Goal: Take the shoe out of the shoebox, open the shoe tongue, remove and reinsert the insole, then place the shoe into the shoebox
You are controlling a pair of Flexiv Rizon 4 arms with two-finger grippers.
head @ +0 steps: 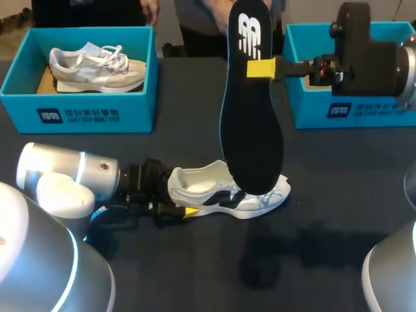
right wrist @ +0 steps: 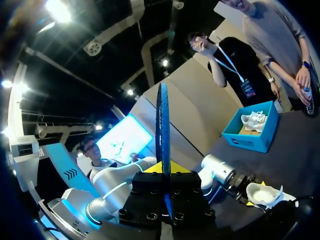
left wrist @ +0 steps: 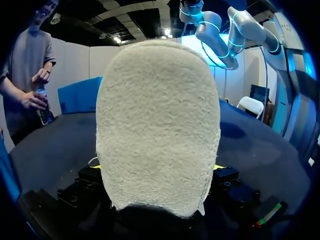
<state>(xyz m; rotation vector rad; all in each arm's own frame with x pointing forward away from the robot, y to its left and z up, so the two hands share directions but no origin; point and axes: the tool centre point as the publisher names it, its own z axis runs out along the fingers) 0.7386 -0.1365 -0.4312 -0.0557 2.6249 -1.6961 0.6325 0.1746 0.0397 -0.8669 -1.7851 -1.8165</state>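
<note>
A white shoe (head: 201, 185) stands upright on the dark table, heel toward my left arm. My left gripper (head: 185, 211) is at the heel. In the left wrist view the fuzzy heel (left wrist: 157, 125) fills the space between the wide-open fingers, with only slivers of their yellow tips (left wrist: 218, 166) showing beside it. My right gripper (head: 260, 68) is shut on a black insole (head: 250, 110), which it holds upright high above the table. In the right wrist view the insole (right wrist: 162, 125) is seen edge-on, rising from between the right gripper's (right wrist: 164, 167) tips.
A blue shoebox (head: 97, 114) at the back left holds a second pale shoe (head: 97, 65). Another blue shoebox (head: 312, 114) stands at the back right, behind my right arm. The table in front of the shoe is bare.
</note>
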